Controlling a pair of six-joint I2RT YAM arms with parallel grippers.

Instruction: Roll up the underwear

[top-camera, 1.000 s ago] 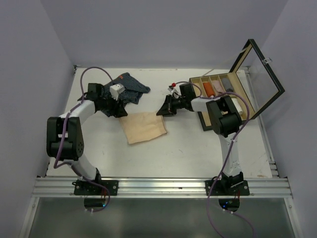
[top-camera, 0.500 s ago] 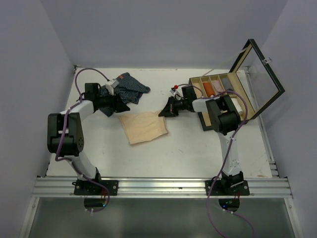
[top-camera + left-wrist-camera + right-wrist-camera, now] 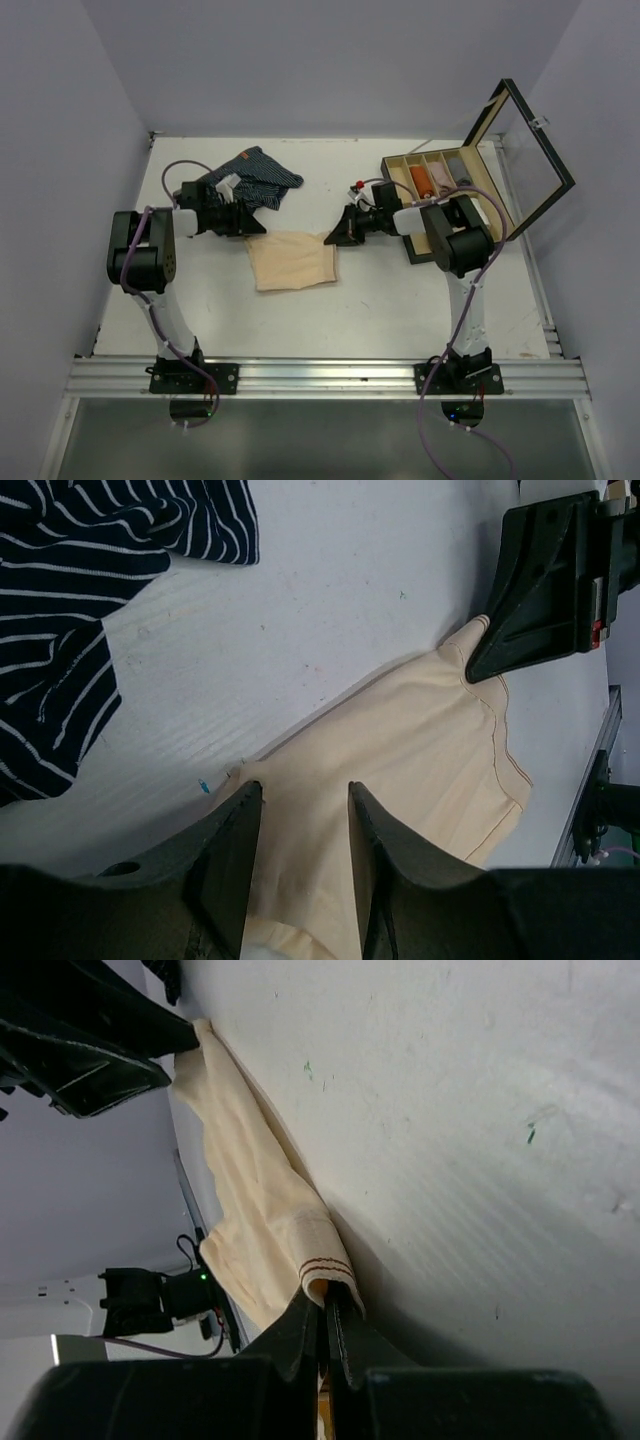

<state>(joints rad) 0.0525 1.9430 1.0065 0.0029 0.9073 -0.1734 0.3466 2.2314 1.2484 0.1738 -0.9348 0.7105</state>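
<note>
Closest to me, the beige underwear (image 3: 292, 264) is lying mostly flat in the middle of the desk (image 3: 380, 300), stretched out between the two arms. At its right far corner the right fingers (image 3: 326, 1310) are pinching shut on the stitched hem, and that corner is lifting a little off the desk while the rest of the cloth is resting on it. At the left far corner the left fingers (image 3: 258, 230) are reaching in low over the cloth. They are standing apart with a clear gap, and the beige edge is lying in that gap rather than being squeezed. The tips of both arms are pointing toward each other across the garment. Just behind the left arm, the navy striped underwear (image 3: 262, 178) is sitting crumpled in a heap. Off to the right, beyond the right arm, the wooden box (image 3: 435, 156) is standing with its glass lid (image 3: 520, 160) tilted open; something orange is showing in one compartment.
</note>
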